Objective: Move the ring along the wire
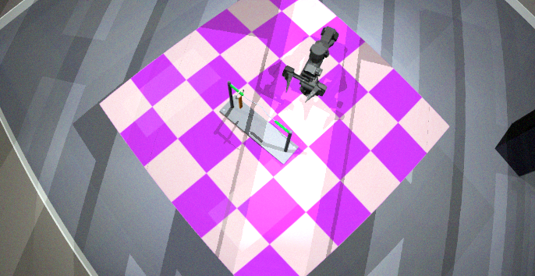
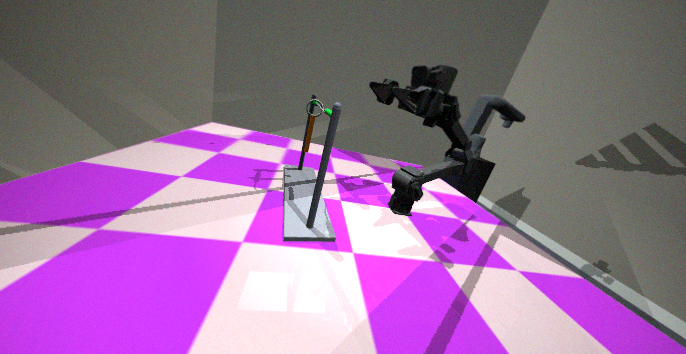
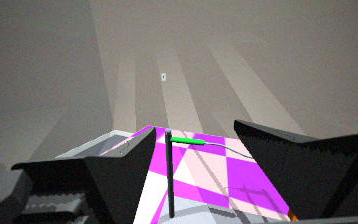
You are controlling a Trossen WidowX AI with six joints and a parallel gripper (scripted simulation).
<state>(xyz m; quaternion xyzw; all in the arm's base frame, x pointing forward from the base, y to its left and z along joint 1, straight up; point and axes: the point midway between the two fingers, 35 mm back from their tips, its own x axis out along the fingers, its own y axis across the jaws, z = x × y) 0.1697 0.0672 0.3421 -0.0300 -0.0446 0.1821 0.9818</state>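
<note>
The ring [image 1: 239,97] [image 2: 307,108] hangs around the wire near the inner end of the green part [image 1: 235,89] by the left post [image 1: 230,97] in the top view. Its orange handle [image 1: 240,102] [image 2: 310,134] points down; a bit of the handle [image 3: 292,216] shows beside the right finger in the wrist view. The other green part [image 1: 282,126] [image 2: 328,112] [image 3: 187,141] adjoins the other post [image 1: 288,142] [image 2: 325,163] [image 3: 170,175]. The thin grey wire [image 1: 257,106] runs between them. My gripper [image 1: 296,96] [image 2: 382,87] [image 3: 194,127] is open and empty, apart from ring and wire.
The posts stand on a pale grey base plate [image 1: 255,126] [image 2: 301,224] on the checkered surface [image 1: 187,205] [image 2: 150,278]. The arm [image 1: 320,51] [image 2: 462,140] is on the opposite side of my gripper from the wire. A black block [image 1: 520,146] is at the far right.
</note>
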